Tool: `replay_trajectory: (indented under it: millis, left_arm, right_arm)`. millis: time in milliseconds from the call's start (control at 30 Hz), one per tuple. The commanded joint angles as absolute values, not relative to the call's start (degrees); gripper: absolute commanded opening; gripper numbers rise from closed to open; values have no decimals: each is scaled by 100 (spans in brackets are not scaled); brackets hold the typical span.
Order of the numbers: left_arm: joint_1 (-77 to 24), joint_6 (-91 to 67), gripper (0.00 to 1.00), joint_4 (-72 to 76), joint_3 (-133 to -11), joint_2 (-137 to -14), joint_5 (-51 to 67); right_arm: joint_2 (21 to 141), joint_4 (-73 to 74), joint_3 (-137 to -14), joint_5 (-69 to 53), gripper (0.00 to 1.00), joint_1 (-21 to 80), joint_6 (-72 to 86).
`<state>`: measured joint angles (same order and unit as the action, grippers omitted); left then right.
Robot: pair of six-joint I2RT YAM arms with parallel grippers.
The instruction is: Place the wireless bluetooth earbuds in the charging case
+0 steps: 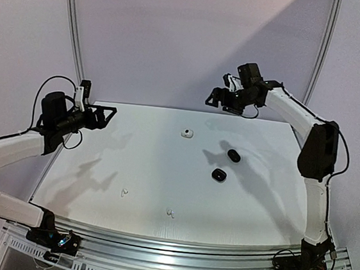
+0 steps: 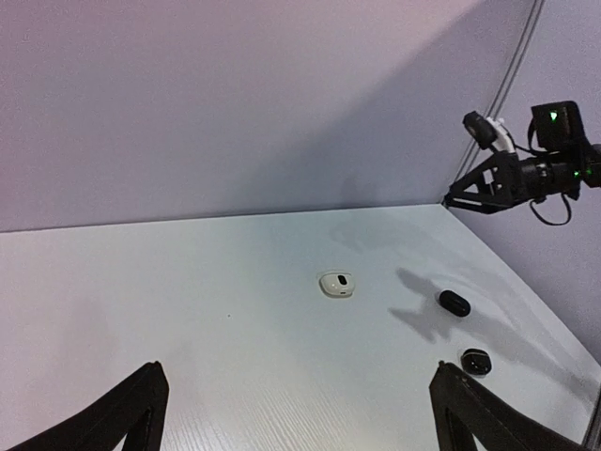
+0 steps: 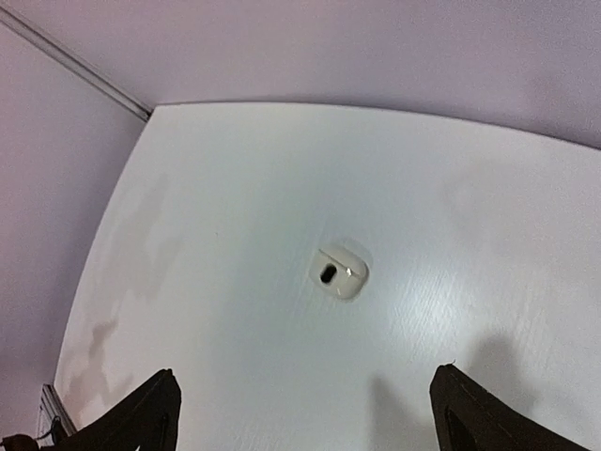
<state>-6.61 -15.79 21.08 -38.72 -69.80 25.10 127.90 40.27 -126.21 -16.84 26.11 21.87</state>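
A white charging case (image 1: 186, 133) (image 2: 338, 284) (image 3: 338, 271) with a dark oval slot lies at the back middle of the table. Two black cases rest to its right, one (image 1: 234, 155) (image 2: 454, 303) farther back and one (image 1: 219, 174) (image 2: 475, 361) nearer. Two tiny white earbuds (image 1: 123, 193) (image 1: 170, 213) lie toward the front. My left gripper (image 1: 111, 112) (image 2: 300, 418) hovers open at the back left, holding nothing. High over the back right, my right gripper (image 1: 210, 101) (image 3: 305, 418) is open and empty, looking down on the white case.
The white table (image 1: 99, 165) is bounded by a back wall and straight metal rails (image 1: 74, 33). Its front edge runs along an aluminium rail (image 1: 174, 250) where both arm bases are bolted. The right arm's elbow (image 1: 320, 150) rises over the table's right side.
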Motion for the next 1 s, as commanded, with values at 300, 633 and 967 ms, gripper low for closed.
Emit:
replay_trajectory:
  millis: [300, 633, 967]
  left_arm:
    - [-589, -1064, 99, 2044, -4429, -7584, 3096]
    - [-577, -1056, 99, 2173, -4454, -7692, 3051]
    - [-572, -1057, 99, 2269, -4403, -7691, 3023]
  right_arm:
    - [15519, -327, -13703, -1572, 81, 2931, 5549]
    - [16335, -422, -13787, -1263, 78, 2988, 6080]
    - [16720, -227, -14021, -1898, 64, 3035, 6274]
